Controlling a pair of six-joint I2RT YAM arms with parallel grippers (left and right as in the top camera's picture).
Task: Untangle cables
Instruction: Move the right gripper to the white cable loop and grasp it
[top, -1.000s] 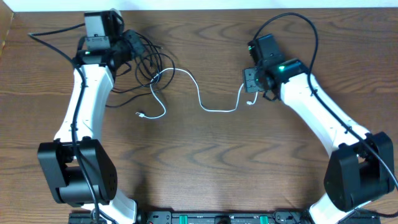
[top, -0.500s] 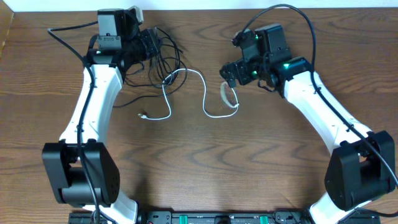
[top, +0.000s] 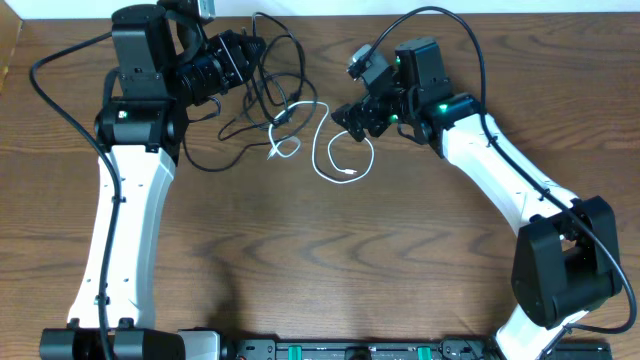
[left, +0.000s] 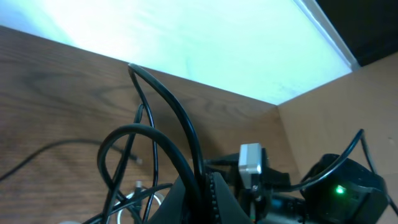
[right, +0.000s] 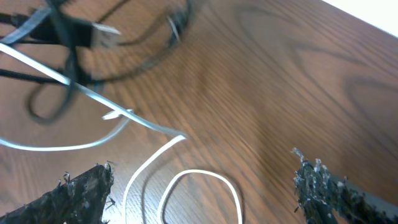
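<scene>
Overhead, the left gripper (top: 238, 62) sits near the table's (top: 400, 260) far edge, jaws clamped on the black cable (top: 280, 115). That cable spills from the grip in several loose loops toward the middle of the table. The white cable (top: 317, 155) lies just to the right of those loops. One stretch of it crosses into the black tangle, and the rest curls into a small open loop on the wood. The right gripper (top: 352, 115) hangs just above that white loop, tilted toward the tangle, with its jaws spread wide and nothing between them.

From the left wrist, the black cable (left: 180, 124) rises in thick arcs straight out of the closed left gripper (left: 202, 186) — the grip itself sits at the frame's bottom edge.

From the right wrist, the two fingertips (right: 84, 190) stand far apart at the lower corners. The white cable (right: 202, 174) rests on the table between them, untouched. The black cable's plug end (right: 106, 36) shows at upper left, blurred.
</scene>
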